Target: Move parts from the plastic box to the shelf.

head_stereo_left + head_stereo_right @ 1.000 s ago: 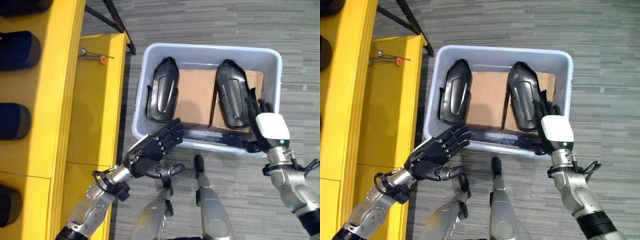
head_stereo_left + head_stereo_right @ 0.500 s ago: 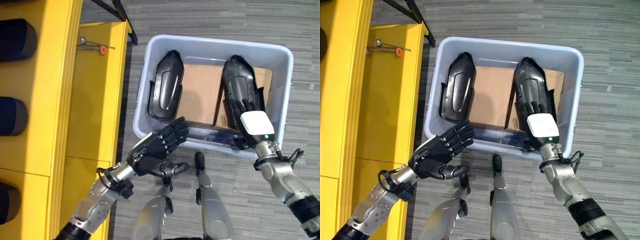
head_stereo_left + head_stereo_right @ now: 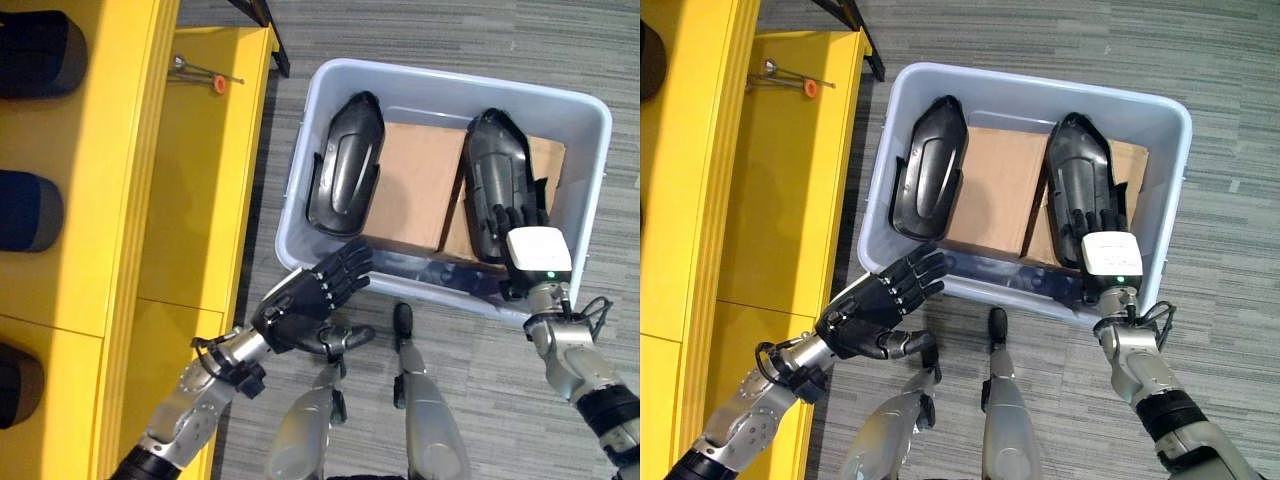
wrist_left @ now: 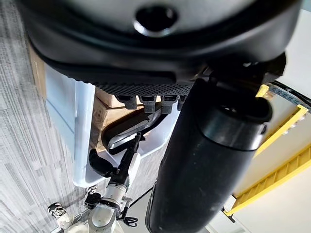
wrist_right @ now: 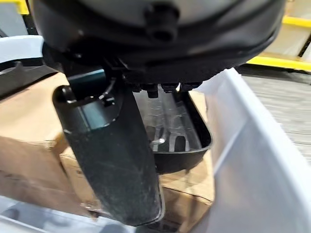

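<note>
Two black moulded parts lie on cardboard in the plastic box (image 3: 592, 150): left part (image 3: 345, 165) at 10 o'clock, right part (image 3: 495, 180) at 2. Right robot hand (image 3: 520, 225) reaches straight-fingered over the right part's near end; left robot hand (image 3: 310, 300) hovers relaxed outside the near rim. Parts look stiff, light and slick; best gripped across the narrow end.

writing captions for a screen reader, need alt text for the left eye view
The right robot hand reaches its fingers over a black moulded part in a grey plastic box; the left robot hand hovers open outside it, by a yellow shelf.
</note>
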